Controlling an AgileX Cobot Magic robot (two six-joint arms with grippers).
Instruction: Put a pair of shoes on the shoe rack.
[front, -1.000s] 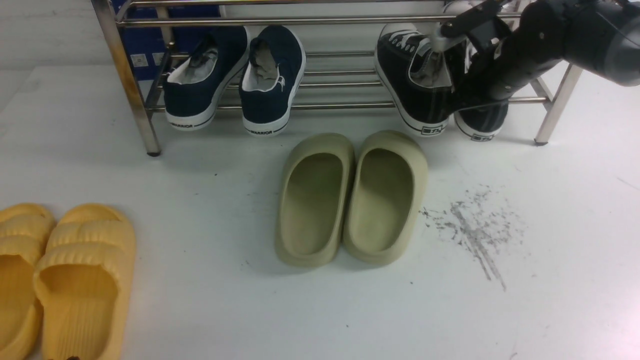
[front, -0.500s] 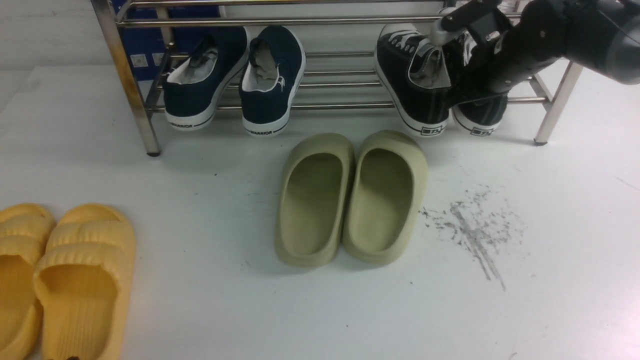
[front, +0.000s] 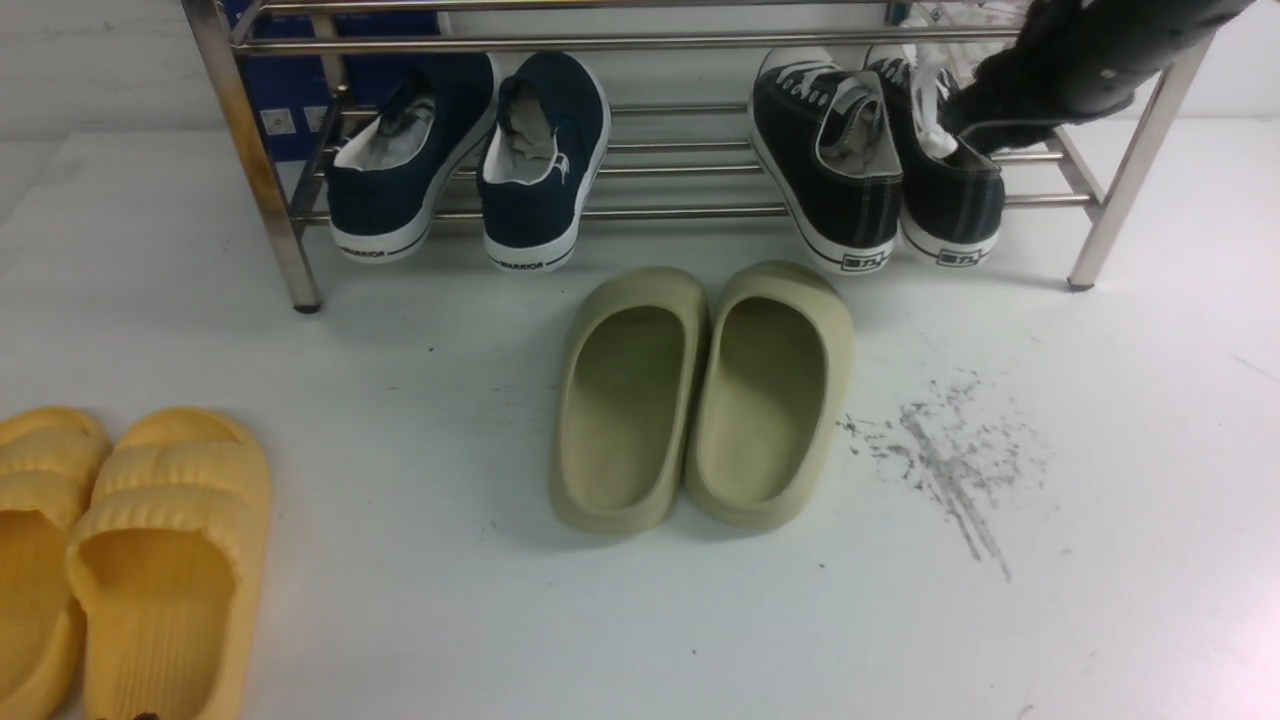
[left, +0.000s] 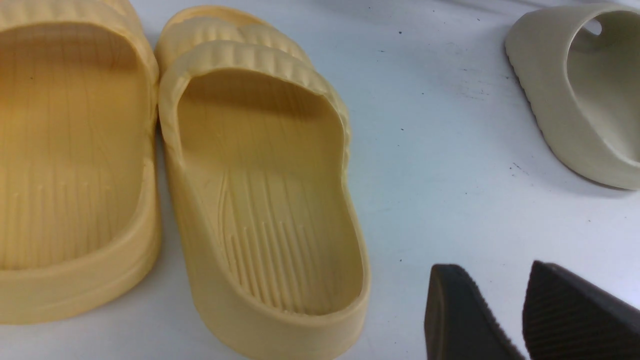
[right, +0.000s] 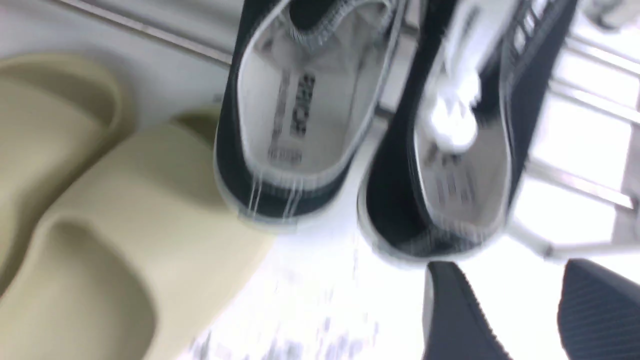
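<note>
The pair of shoes, two black canvas sneakers, stands side by side on the lower bars of the shoe rack (front: 640, 42) at its right end, heels toward me: the left sneaker (front: 835, 175) and the right sneaker (front: 950, 190). Both also show in the blurred right wrist view (right: 300, 115) (right: 460, 165). My right gripper (right: 507, 265) is open and empty, just off the right sneaker's heel. Its arm (front: 1080, 50) reaches in over the rack's right end. My left gripper (left: 492, 270) is open and empty, low over the floor beside a yellow slide (left: 260, 190).
Navy slip-ons (front: 470, 150) sit on the rack's left half. Olive-green slides (front: 700, 400) lie on the floor right in front of the rack. Yellow slides (front: 130, 560) lie at the near left. A grey scuff (front: 950, 460) marks the floor at right.
My right gripper has let go of the right sneaker and pulled up and to the right. That sneaker now rests on the rack beside its mate.
</note>
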